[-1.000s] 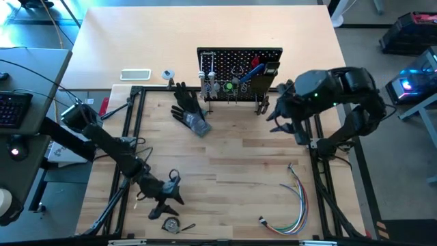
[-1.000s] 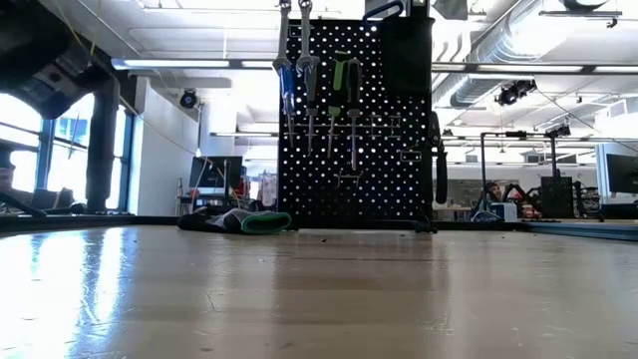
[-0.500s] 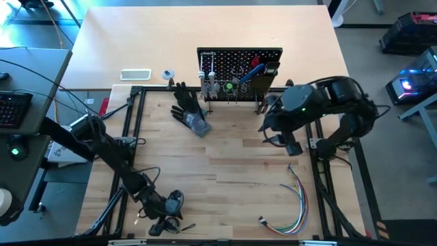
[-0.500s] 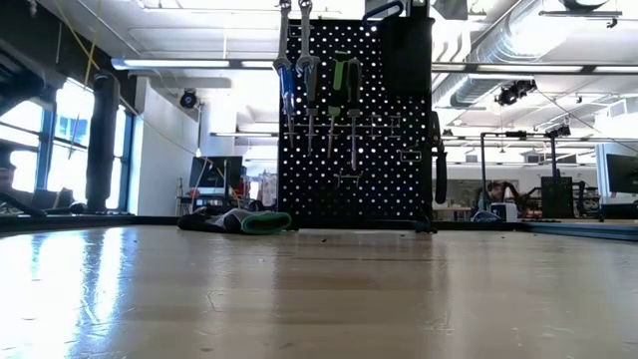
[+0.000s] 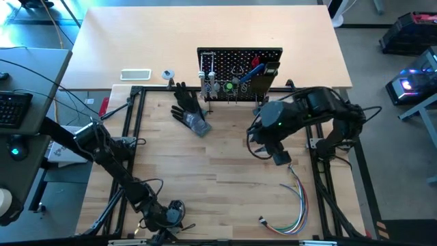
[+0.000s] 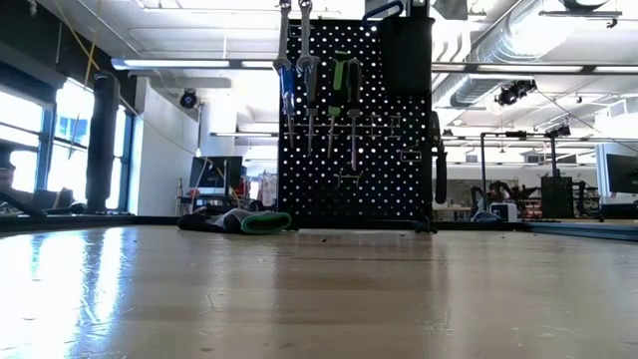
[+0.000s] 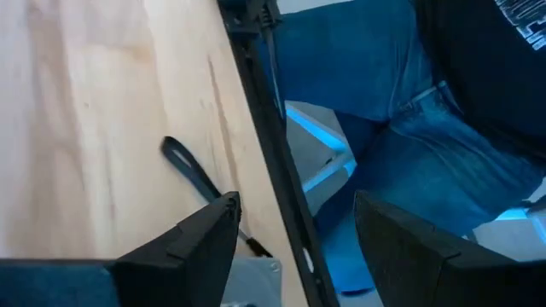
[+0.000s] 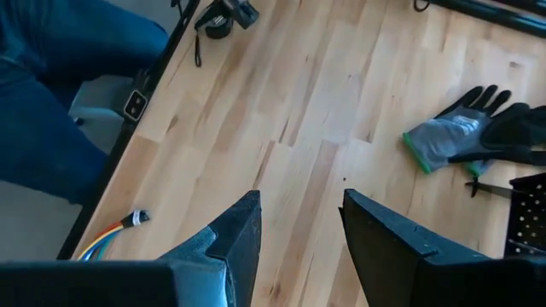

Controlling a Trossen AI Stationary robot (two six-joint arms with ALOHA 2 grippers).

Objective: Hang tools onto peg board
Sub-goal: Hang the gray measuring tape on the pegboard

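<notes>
Tools on peg board; left gripper low, jaws apart.

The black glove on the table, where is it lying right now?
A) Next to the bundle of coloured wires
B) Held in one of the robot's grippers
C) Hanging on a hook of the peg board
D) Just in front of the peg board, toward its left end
D: in the high view the black glove lies flat on the wooden table just before the left end of the peg board, far from the coloured wires, and neither arm is touching it.
</notes>
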